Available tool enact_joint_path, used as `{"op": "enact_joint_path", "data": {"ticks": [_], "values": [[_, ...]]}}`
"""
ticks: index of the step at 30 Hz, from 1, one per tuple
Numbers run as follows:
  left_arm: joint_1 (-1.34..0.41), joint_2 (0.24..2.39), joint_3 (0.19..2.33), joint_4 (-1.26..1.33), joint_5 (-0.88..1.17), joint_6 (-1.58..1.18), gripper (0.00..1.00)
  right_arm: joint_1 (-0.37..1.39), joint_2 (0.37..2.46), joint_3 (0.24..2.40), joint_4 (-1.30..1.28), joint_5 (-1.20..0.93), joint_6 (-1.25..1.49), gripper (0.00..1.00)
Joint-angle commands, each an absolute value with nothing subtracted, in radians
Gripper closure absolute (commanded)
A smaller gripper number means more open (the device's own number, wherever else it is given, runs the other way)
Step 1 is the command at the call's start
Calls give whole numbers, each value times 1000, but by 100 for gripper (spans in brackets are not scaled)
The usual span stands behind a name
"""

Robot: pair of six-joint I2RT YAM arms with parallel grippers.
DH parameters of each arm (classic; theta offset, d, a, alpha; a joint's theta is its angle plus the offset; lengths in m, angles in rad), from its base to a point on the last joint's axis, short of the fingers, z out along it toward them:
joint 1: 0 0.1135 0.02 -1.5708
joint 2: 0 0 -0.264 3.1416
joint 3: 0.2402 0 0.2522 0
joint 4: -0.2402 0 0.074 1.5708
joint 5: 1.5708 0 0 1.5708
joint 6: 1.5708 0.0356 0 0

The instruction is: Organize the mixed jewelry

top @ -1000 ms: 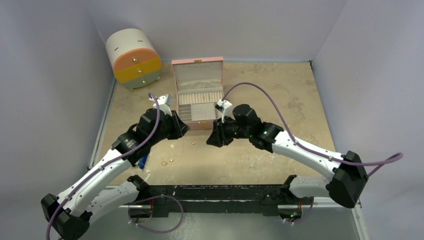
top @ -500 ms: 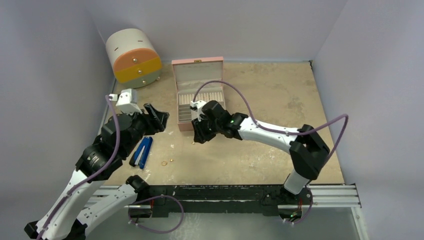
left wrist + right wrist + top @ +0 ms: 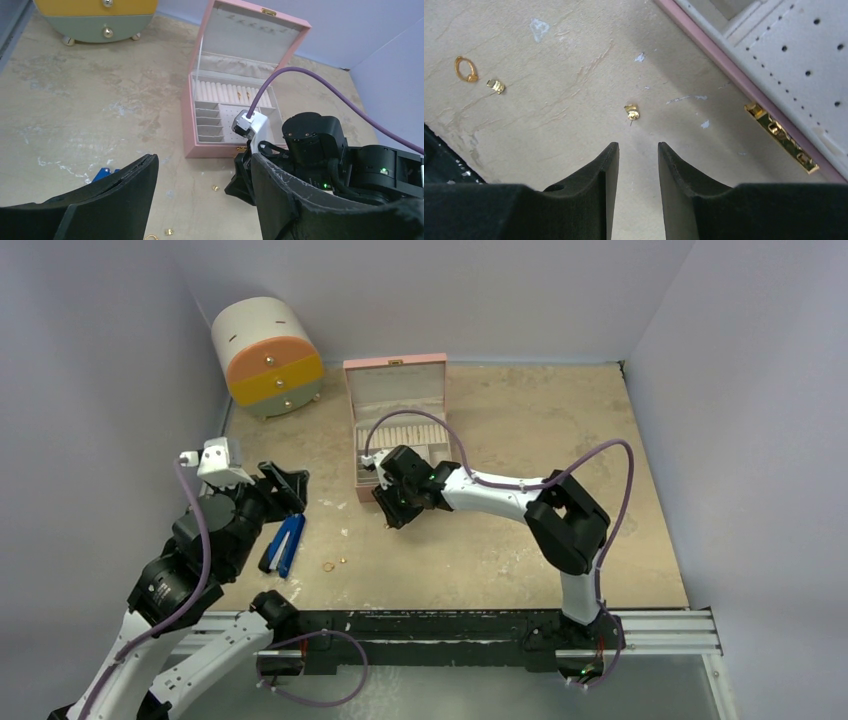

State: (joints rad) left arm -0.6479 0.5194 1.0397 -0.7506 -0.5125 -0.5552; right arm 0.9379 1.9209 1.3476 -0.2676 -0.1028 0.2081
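Careful, our right gripper (image 3: 637,146), jaws narrowly parted and empty, could flick the gold stud (image 3: 631,112) toward the bench's near edge.

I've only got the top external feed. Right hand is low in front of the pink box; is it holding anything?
Observer: No. Its wrist camera shows the right hand open, a gold stud lying on the table just beyond its fingertips.
Operator: And the two specks nearer the bases?
Observer: A gold ring and a small gold bit beside it, not touching.
Operator: Anything in the box?
Observer: Left wrist view shows gold pieces tucked in the roll row of the pink box.
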Motion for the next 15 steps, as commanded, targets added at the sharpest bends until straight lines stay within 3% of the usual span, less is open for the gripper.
{"op": "enact_joint_path", "data": {"ticks": [1,15], "values": [[-641,500,1008,-741,-559,-520,32,949,1934,1417,-283,-97,160,62],[-641,472,913,-694,-572,-540,32,971,2022,1485,-308,-82,138,62]]}}
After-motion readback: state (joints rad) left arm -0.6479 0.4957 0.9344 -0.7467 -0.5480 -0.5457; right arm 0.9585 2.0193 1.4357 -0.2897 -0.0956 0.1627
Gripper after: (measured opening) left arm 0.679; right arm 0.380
